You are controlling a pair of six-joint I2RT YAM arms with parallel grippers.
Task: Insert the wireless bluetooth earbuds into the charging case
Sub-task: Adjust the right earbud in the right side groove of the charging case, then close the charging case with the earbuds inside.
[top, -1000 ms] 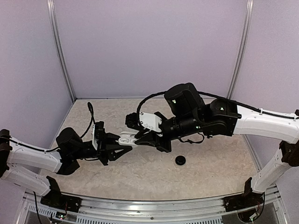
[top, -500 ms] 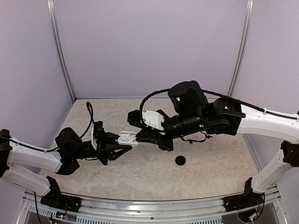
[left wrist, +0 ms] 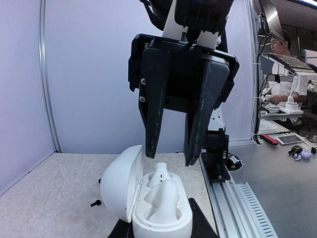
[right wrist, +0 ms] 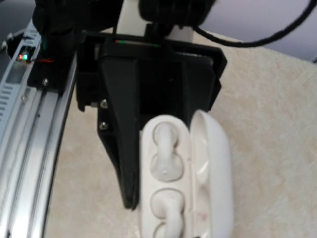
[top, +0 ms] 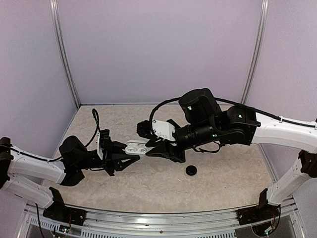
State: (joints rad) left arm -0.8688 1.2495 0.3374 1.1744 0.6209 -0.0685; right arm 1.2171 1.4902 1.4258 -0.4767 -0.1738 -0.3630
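The left gripper (top: pixel 132 151) is clamped on the base of the open charging case (left wrist: pixel 163 225), held above the middle of the table (top: pixel 223 183). Both earbuds (left wrist: pixel 162 194) sit in their sockets, with the lid raised. The right gripper (left wrist: pixel 170 157) hangs just above them, its fingers apart and empty.

the charging case (top: pixel 136 148) sits in the left end effector (top: pixel 131 153), above the bench (top: pixel 223 183); both earbuds (left wrist: pixel 161 191) lie in it, seemingly seated; the right end effector (left wrist: pixel 170 157) hangs just above.
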